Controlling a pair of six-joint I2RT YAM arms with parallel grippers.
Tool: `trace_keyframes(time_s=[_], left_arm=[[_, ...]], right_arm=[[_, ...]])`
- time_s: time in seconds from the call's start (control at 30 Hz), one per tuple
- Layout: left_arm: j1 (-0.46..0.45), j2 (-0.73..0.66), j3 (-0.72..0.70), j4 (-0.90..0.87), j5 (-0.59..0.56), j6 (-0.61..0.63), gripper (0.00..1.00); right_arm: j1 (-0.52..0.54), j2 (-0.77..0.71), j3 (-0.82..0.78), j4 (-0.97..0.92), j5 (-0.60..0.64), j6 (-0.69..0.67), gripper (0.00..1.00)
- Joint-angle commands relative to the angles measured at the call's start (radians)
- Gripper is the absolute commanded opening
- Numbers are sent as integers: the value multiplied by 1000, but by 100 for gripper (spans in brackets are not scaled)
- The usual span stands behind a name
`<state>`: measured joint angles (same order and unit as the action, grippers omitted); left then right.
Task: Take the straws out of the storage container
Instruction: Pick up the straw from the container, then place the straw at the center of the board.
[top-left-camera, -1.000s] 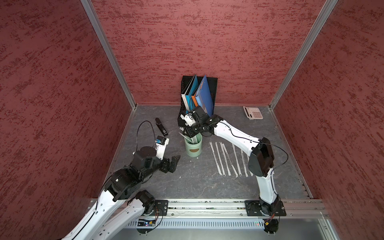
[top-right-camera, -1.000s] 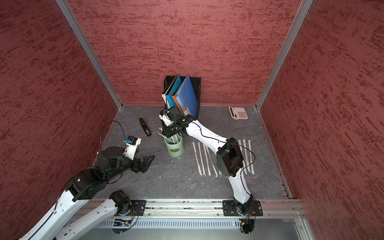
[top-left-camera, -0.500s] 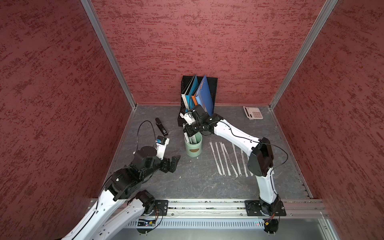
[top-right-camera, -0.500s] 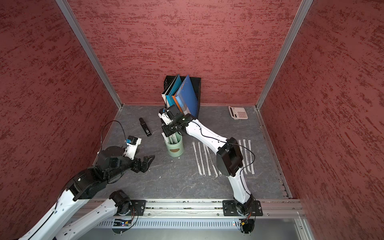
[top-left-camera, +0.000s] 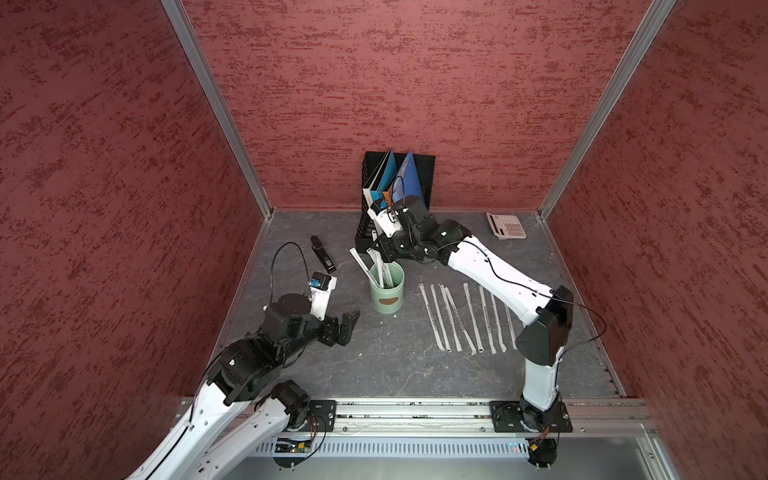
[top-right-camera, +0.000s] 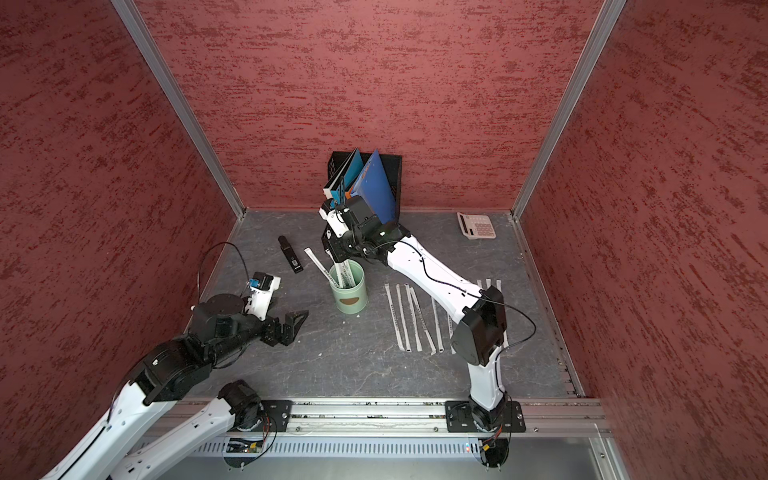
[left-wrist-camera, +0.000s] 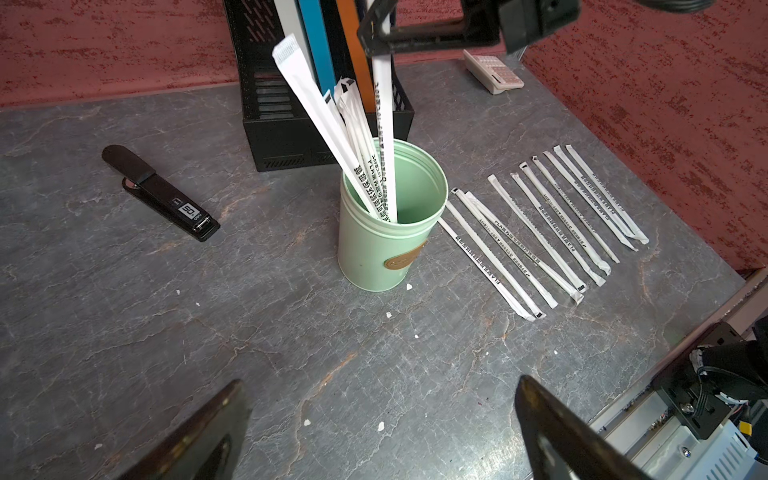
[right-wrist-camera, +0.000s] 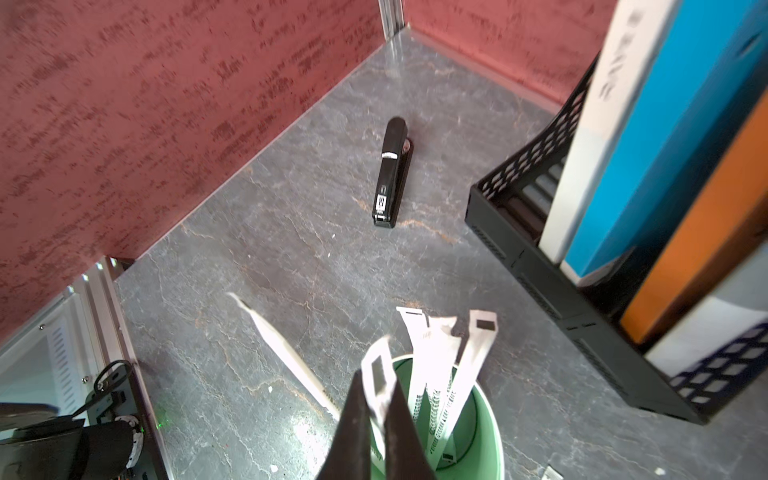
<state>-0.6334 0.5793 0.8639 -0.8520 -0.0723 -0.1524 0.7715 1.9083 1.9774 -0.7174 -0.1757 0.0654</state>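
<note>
Now right fingers (right-wrist-camera: 352, 434) clamp straw (left-wrist-camera: 384, 124) standing in cup (left-wrist-camera: 374, 257); left fingers (left-wrist-camera: 199, 440) spread, empty.

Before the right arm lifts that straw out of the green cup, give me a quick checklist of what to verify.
1. Right claw shut on one straw: ok.
2. Mint cup upright: ok.
3. Left claw open, apart from the cup: ok.
4. Other straws free of the gripped one: cannot tell.
5. File rack clear of the lift path: cannot tell.
</note>
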Motion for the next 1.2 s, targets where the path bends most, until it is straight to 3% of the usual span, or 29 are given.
trace_keyframes(time_s=[0.0, 0.3, 0.67, 0.93, 1.17], left_arm=[[3, -12, 3, 16, 7, -6, 100], [4, -9, 2, 16, 6, -6, 99], [11, -2, 1, 16, 8, -6, 100], [16, 0, 5, 13, 21, -6, 99], [16, 2, 5, 13, 44, -3, 99]], right_arm=[[3, -45, -12, 53, 42, -22, 6], [3, -105, -23, 54, 148, -83, 5], [3, -302, -14, 19, 308, -143, 5], [-18, -268, 170, -355, 543, -149, 5], [-197, -124, 167, -641, 599, -45, 1]])
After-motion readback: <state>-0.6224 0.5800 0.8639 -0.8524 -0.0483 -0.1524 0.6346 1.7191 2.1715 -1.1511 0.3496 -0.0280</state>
